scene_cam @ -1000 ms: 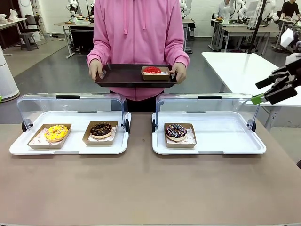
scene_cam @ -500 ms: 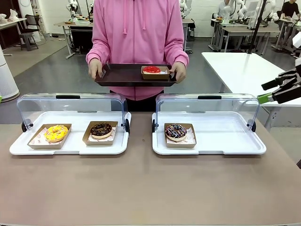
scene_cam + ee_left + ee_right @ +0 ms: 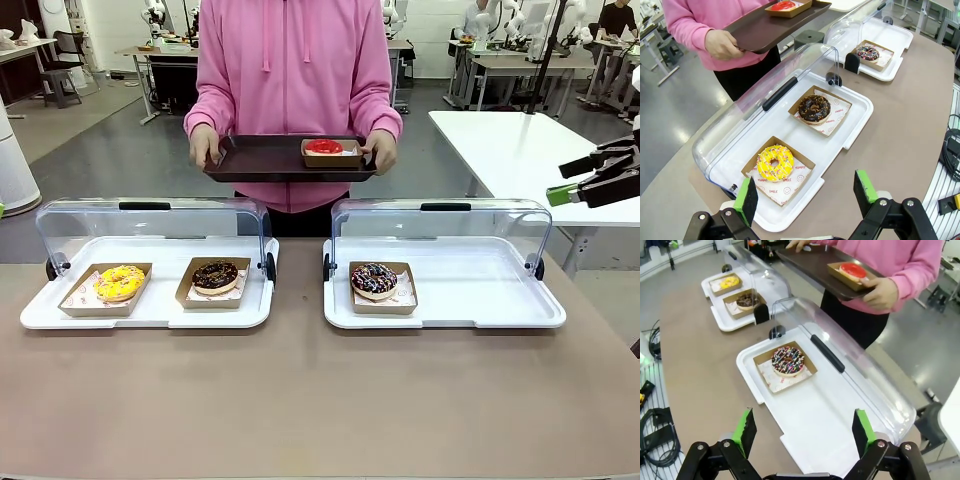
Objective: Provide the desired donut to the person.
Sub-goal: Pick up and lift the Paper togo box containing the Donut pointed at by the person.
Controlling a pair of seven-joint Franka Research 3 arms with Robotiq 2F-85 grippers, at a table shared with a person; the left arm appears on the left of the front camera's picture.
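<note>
Since a second ago our right gripper (image 3: 558, 182) has drawn back and a little upward, off past the desk's right edge and away from the right case's open lid (image 3: 440, 212); the donuts and the person's tray have stayed where they were. Its jaws stand spread with nothing between them, and its green pads (image 3: 747, 432) look down on the right case's white tray (image 3: 830, 425) from well above. Our left gripper (image 3: 805, 194) is likewise spread and empty, poised high up, off past the left end of the left case.

Beyond the desk's far edge the person (image 3: 295, 70) holds a brown tray (image 3: 260, 160). The red donut (image 3: 323, 148) sits in its cardboard boat toward that tray's right end, just beside a hand.

We judge the handover made and the step in hand to be the retreat. To do it well we should:
- keep the arm high and outboard, clear of the lid's top edge;
- make no swing toward the held tray;
- leave the sprinkled donut (image 3: 374, 280), at the left end of the right case's tray, untouched.
</note>
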